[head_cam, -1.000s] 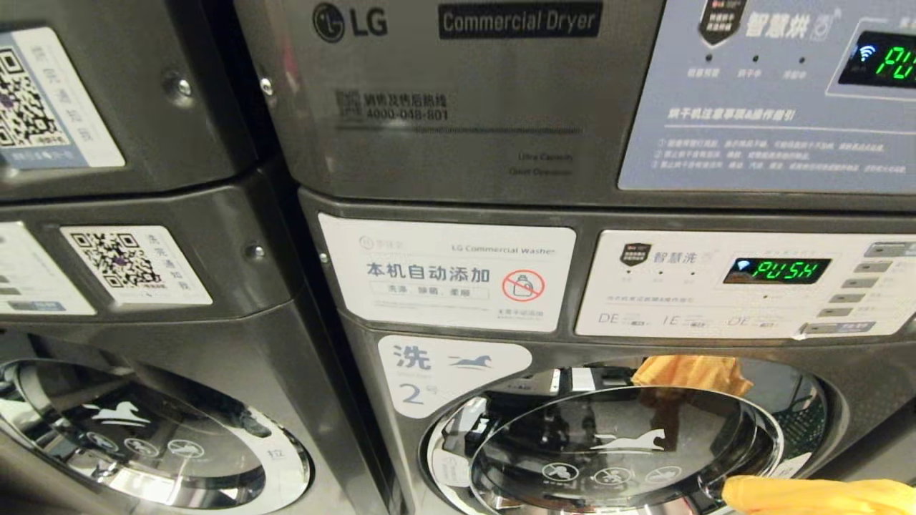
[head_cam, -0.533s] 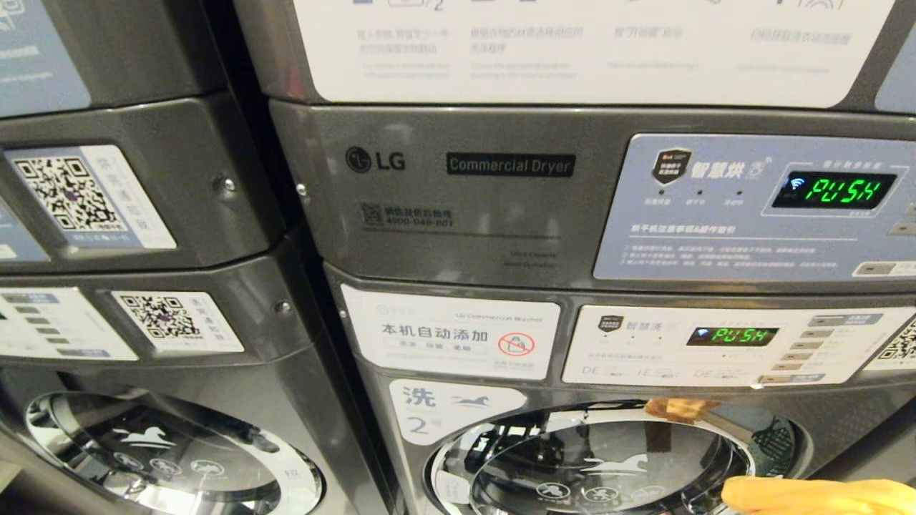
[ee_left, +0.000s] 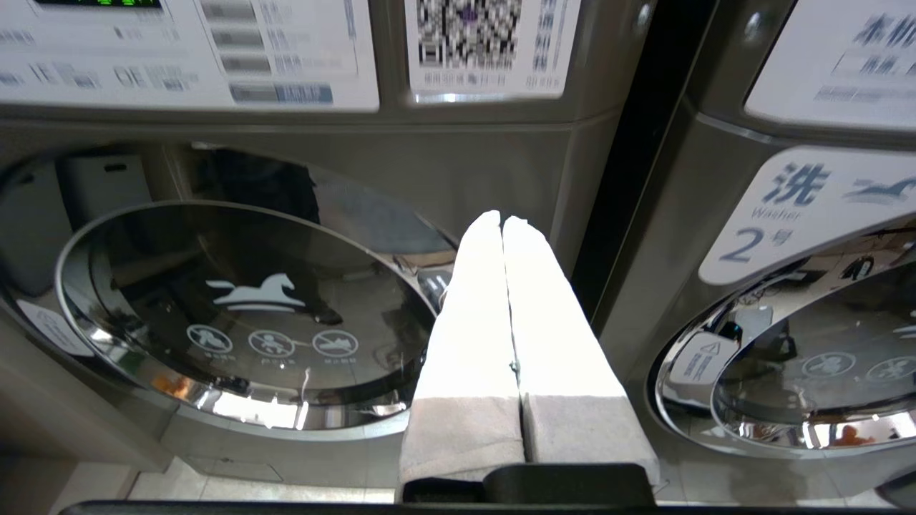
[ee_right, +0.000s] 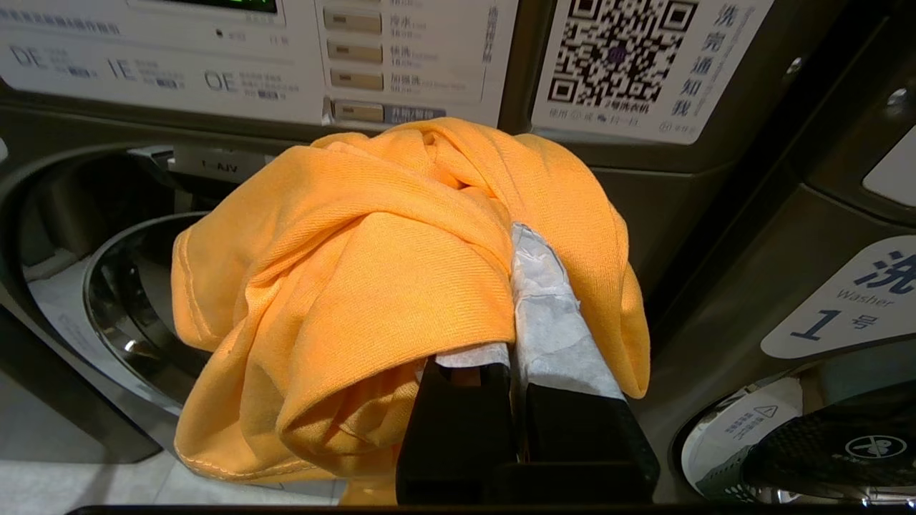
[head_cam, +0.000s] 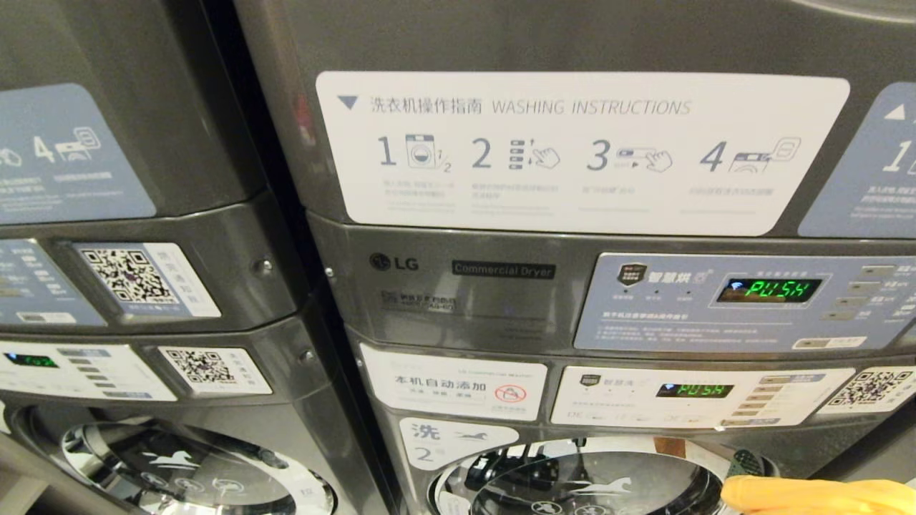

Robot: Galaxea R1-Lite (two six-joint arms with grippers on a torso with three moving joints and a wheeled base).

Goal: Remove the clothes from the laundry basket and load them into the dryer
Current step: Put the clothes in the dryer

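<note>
While the view climbs the stacked machines, the right pincer (ee_right: 512,236) stays clenched on an orange garment (ee_right: 372,286).

Washing instructions panel (head_cam: 583,150) now shows above the dryer control panel (head_cam: 744,300); the dryer door likely sits higher. Left pincer (ee_left: 503,222) is clenched, empty.

A self-service laundromat: stacked grey LG machines stand side by side, a Commercial Dryer (head_cam: 501,300) above a front-loading washer (head_cam: 572,479) numbered 2. Payment QR code stickers (head_cam: 132,277), a 4-step washing instructions panel (head_cam: 580,154) and green PUSH displays (head_cam: 776,290) show it.
</note>
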